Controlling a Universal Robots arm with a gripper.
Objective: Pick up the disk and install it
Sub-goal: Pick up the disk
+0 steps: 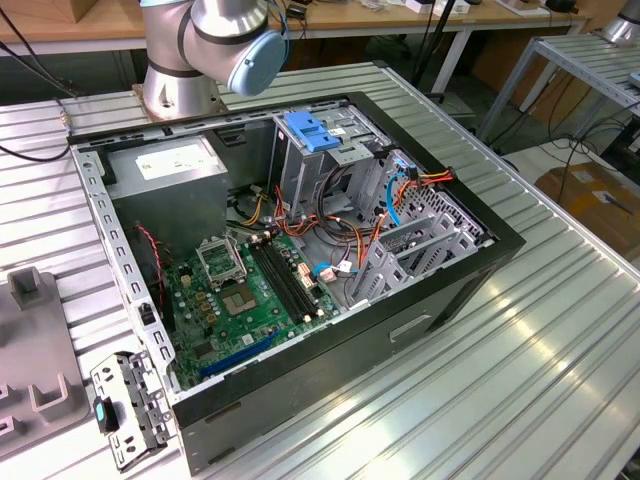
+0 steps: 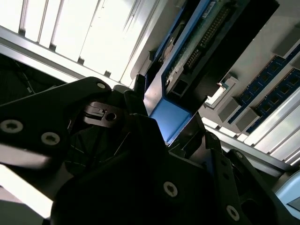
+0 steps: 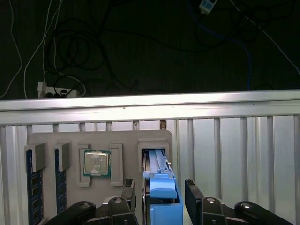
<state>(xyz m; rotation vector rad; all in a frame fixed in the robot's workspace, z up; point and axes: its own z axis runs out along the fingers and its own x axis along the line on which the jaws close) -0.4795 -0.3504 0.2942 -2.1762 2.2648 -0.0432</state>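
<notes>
Ribbed aluminium counter (image 1: 560,330), workshop benches behind it. An open black computer case (image 1: 400,340) lies on its side mid-counter, with the arm (image 1: 215,40) rooted at the far edge. In the first wrist view a grey parts tray (image 3: 93,138) sits hard against a counter edge, with dark floor and loose cables beyond. The disk (image 3: 159,168) stands on edge in the tray's slot nearest the bare counter, blue end tab uppermost. It looks like a narrow slab in a blue plastic carrier, with a pale strip between the blue rails. The second wrist view shows its blue tab (image 2: 171,119) close up and a dark face with a connector row. The gripper (image 3: 161,190) straddles the tab, jaws set narrow with a slim gap each side, not clamped as far as shows. Judgement: the step in hand is the grasp. It would go best centred on the carrier with both pads closing evenly, so the disk stays square in its slot rather than cocking and binding. A processor chip (image 3: 96,163) and memory sticks (image 3: 32,187) occupy the tray's other pockets.
</notes>
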